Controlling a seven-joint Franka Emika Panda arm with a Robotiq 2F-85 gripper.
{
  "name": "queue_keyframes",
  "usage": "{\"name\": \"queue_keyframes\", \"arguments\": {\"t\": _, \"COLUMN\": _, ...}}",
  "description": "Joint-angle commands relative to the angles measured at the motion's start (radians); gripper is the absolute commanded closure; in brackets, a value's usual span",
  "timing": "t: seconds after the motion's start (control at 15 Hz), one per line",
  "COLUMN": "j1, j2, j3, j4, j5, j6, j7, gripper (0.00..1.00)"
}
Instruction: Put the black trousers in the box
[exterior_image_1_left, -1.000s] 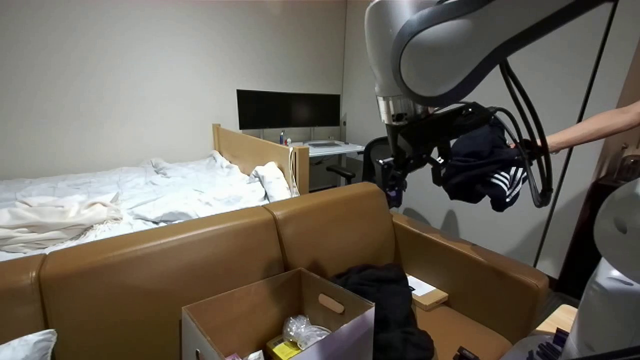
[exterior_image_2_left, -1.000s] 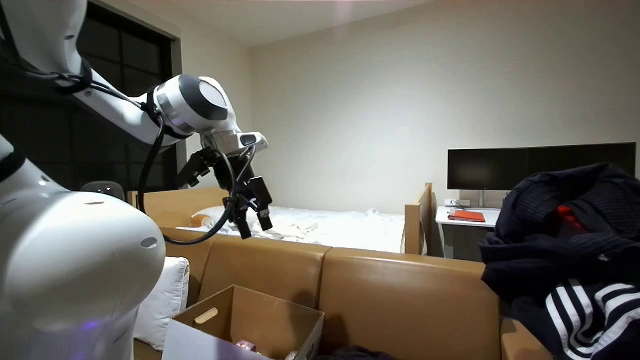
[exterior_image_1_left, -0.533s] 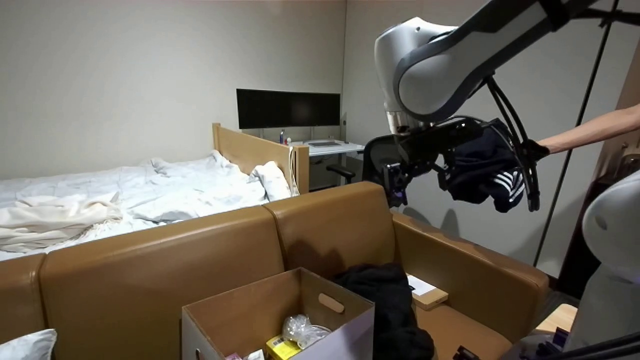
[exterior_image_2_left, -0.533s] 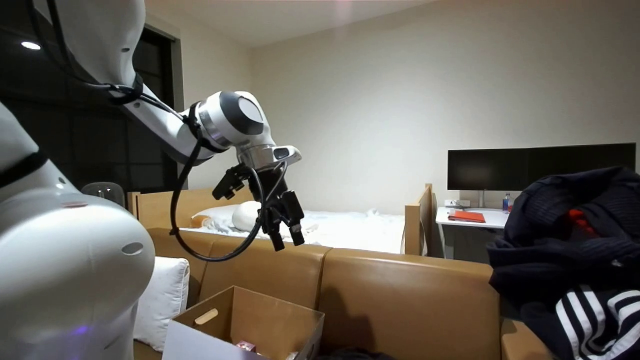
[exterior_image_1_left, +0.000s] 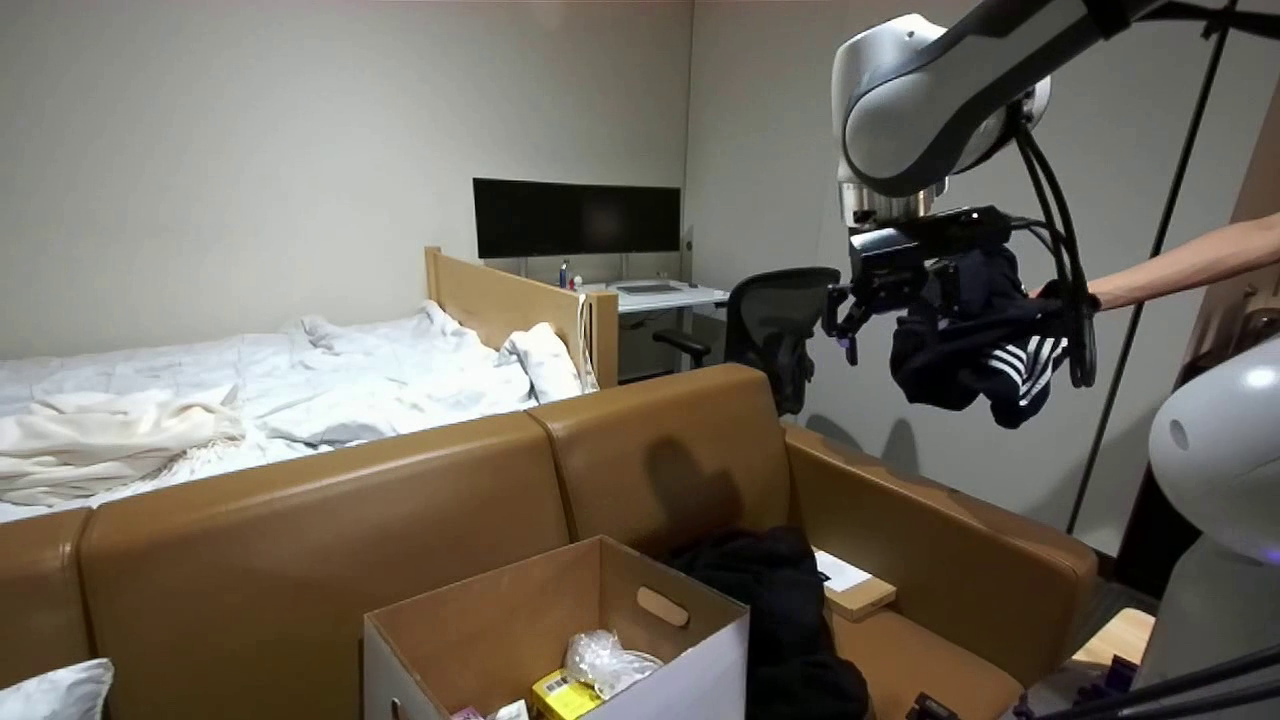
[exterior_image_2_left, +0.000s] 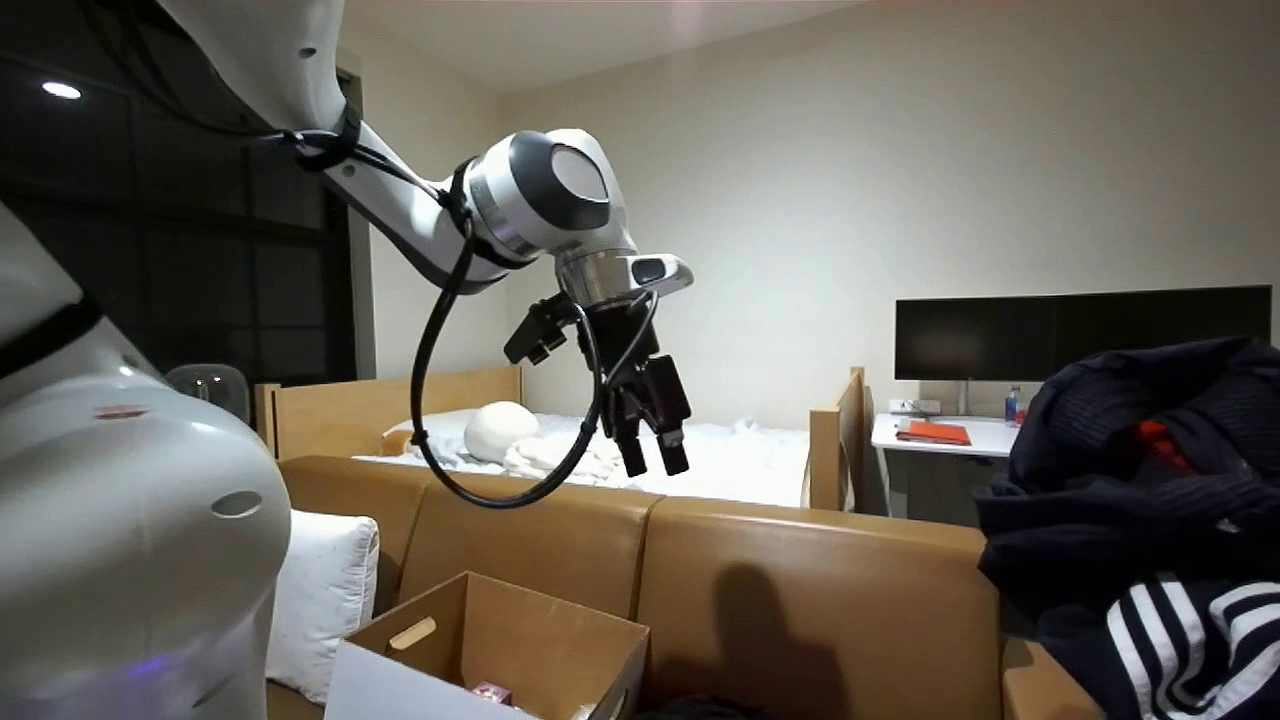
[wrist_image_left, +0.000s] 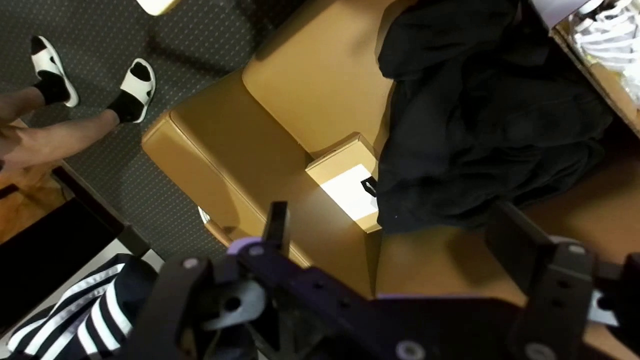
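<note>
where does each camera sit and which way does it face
Wrist view: on the wrist, looking down on the sofa; the open gripper and a person's legs show.
In an exterior view: in front of the sofa, facing it; arm upper right, a person's forearm at right.
In an exterior view: in front of the sofa, facing it; the arm's lower links at left, gripper central.
Both exterior views share the box, sofa and bed.

Arm (exterior_image_2_left: 405, 215) is white w/ dk. grey trim (exterior_image_2_left: 532, 175), blk. straps (exterior_image_2_left: 350, 122), silver ring (exterior_image_2_left: 597, 278). Cables (exterior_image_2_left: 418, 395) blk.; gripper (wrist_image_left: 396, 235) blk./purplish w/ pale screws (wrist_image_left: 410, 349).
</note>
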Motion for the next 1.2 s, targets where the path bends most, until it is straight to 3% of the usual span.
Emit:
{"name": "queue_keyframes", "arguments": {"t": 0.0, "j1": -0.052, "j2": -0.005, "j3": -0.081, "j4": 0.041, "j5": 0.0, "j6": 0.006, "j7": -0.091, "gripper": 0.0}}
{"name": "queue_keyframes", "arguments": {"t": 0.67, "j1": -0.173, "j2": 0.059, "j3": -0.244, "j4": 0.266, "j5": 0.0, "j6": -0.036, "j7": -0.279, "gripper": 0.0}}
{"name": "queue_keyframes", "arguments": {"t": 1.13, "j1": -0.165, "j2": 0.14, "j3": -0.251, "j4": 0.432, "j5": -0.008, "j6": -0.103, "j7": -0.3, "gripper": 0.0}}
